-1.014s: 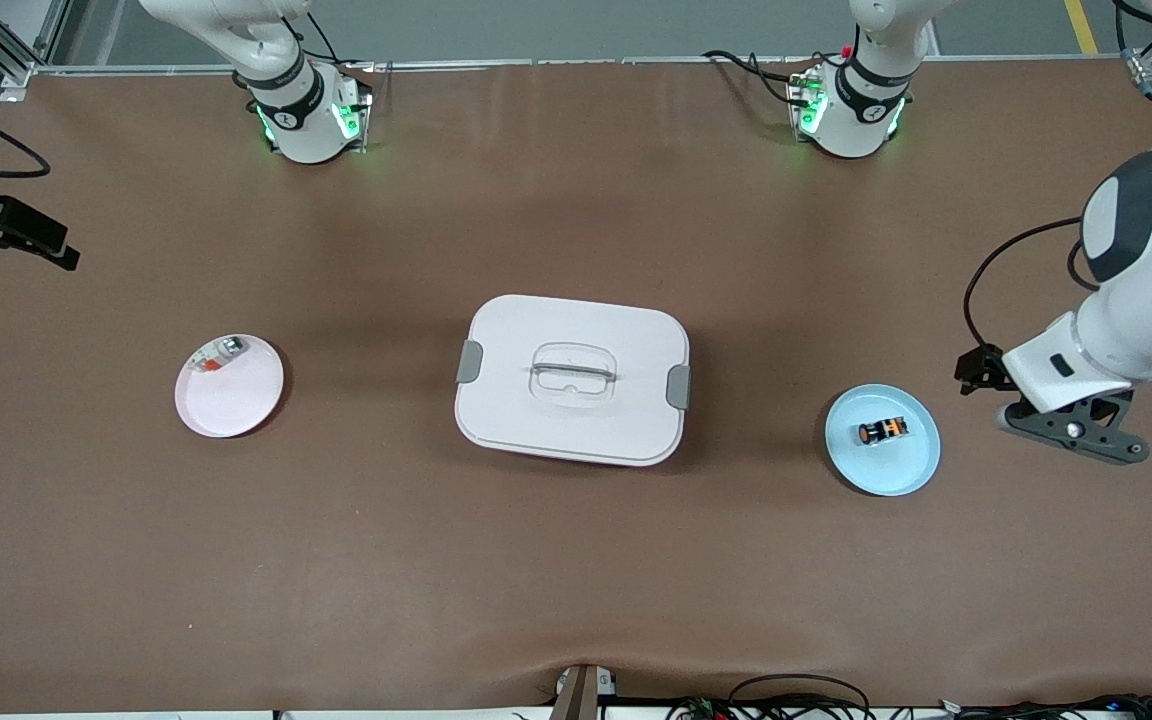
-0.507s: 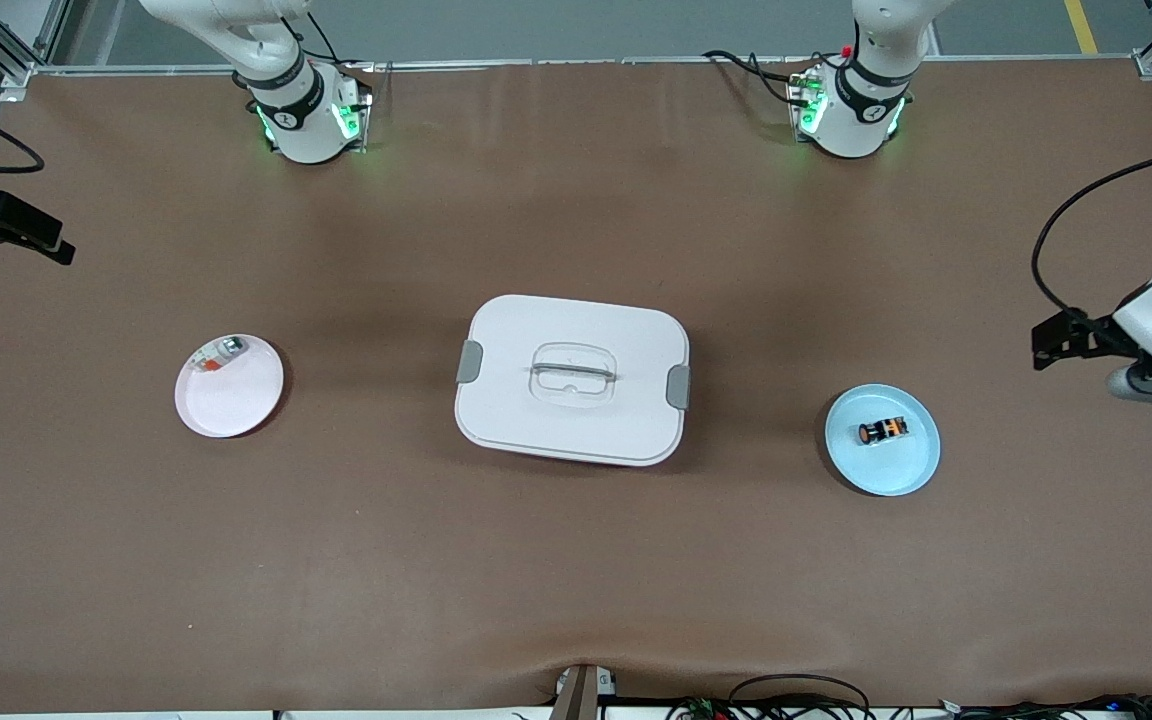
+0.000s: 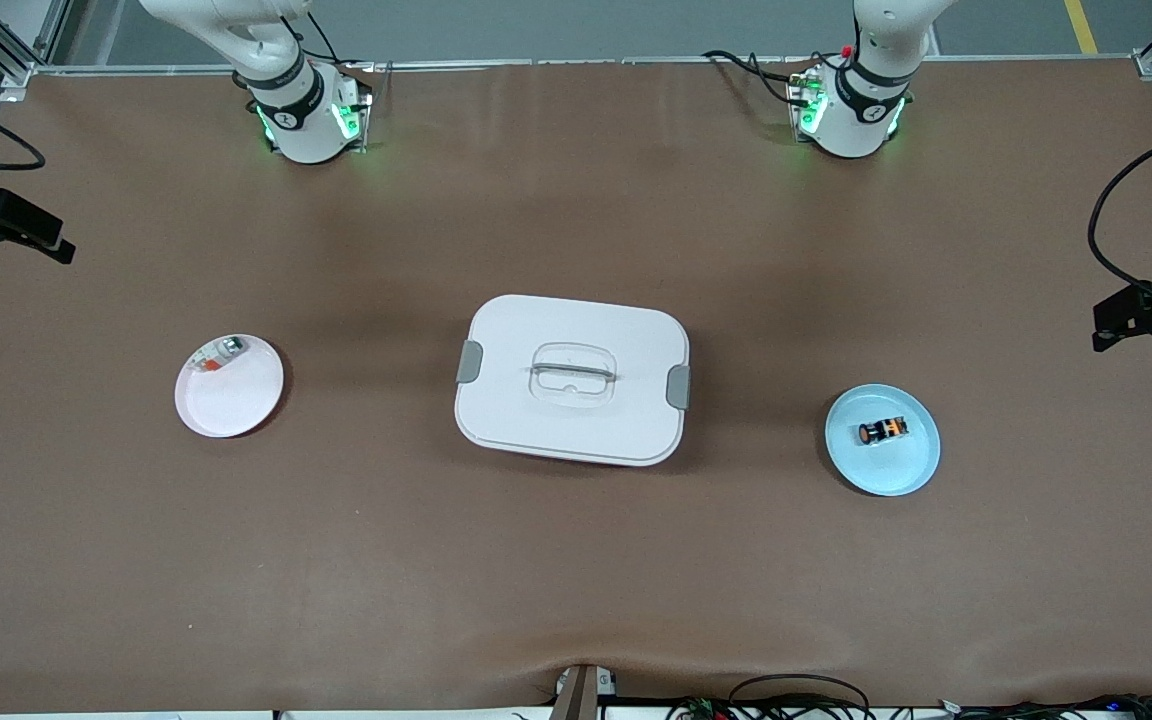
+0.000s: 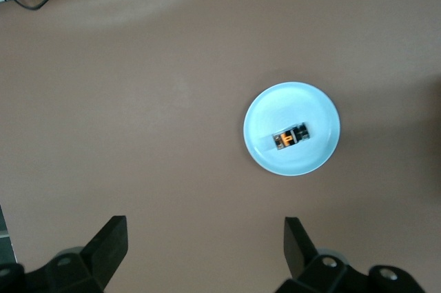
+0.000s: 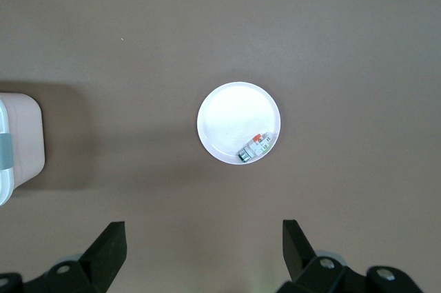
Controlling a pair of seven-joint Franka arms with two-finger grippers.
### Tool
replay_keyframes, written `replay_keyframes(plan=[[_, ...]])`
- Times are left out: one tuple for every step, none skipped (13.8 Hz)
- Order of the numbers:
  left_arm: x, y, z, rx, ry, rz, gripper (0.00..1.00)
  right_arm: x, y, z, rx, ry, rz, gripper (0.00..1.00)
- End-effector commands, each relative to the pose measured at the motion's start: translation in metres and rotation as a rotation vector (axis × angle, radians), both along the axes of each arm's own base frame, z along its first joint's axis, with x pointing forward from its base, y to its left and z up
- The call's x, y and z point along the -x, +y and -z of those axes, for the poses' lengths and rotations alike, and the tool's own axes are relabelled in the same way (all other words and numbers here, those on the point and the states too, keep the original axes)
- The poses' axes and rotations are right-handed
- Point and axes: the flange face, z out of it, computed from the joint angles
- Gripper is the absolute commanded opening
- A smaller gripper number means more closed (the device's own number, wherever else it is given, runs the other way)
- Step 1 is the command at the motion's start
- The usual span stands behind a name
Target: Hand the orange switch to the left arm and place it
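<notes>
- The orange switch [image 3: 882,431] lies on its side in the middle of a pale blue plate [image 3: 916,465], toward the left arm's end of the table; in the left wrist view the orange switch [image 4: 291,137] shows orange bands between black parts, with no writing on it that can be read.
- The blue plate sits on the brown table [image 3: 576,560], well apart from the box [image 3: 572,380].
- The box is white with rounded corners, a grey clip at each short side and a recessed handle in its lid; it stands at the middle of the table between the two plates. No label or brand shows on it.
- Toward the right arm's end lies a white plate [image 3: 236,405] with a small silver-green-red piece [image 3: 219,355] at its rim; the piece [image 5: 254,147] carries marks too small to read.
- The left gripper [image 4: 203,245] hangs high over bare table beside the blue plate, jaws spread wide, holding nothing.
- The right gripper [image 5: 200,245] hangs high over bare table near the white plate, jaws likewise wide apart and empty; a corner of the box shows at the edge of its wrist view.
- Both arm bases glow green along the table's top edge in the front view.
</notes>
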Motion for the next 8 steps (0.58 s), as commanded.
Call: replay_keyframes(plan=[[0.021,-0.023,-0.027,0.012,0.006,-0.054,1.0,0.011,0.0,-0.004,0.009,-0.021,0.001,1.0],[0.03,-0.028,-0.036,0.045,0.015,-0.094,1.0,0.01,-0.002,-0.004,0.007,-0.014,0.004,1.0],[0.037,-0.033,-0.04,0.082,0.035,-0.138,1.0,0.012,-0.001,-0.003,0.006,-0.002,0.002,1.0],[0.045,-0.041,-0.045,0.097,0.055,-0.184,1.0,0.012,-0.001,-0.003,0.007,0.006,0.002,1.0],[0.051,-0.05,-0.049,0.097,0.068,-0.213,1.0,0.012,0.0,-0.003,0.008,0.006,0.0,1.0],[0.055,-0.062,-0.05,0.094,0.077,-0.212,1.0,0.012,0.0,-0.005,0.009,0.002,-0.001,1.0],[0.058,-0.064,-0.053,0.093,0.075,-0.208,1.0,0.012,0.001,-0.005,0.009,0.002,-0.003,1.0],[0.062,-0.073,-0.055,0.091,0.08,-0.194,1.0,0.012,0.001,-0.005,0.009,0.002,-0.003,1.0]])
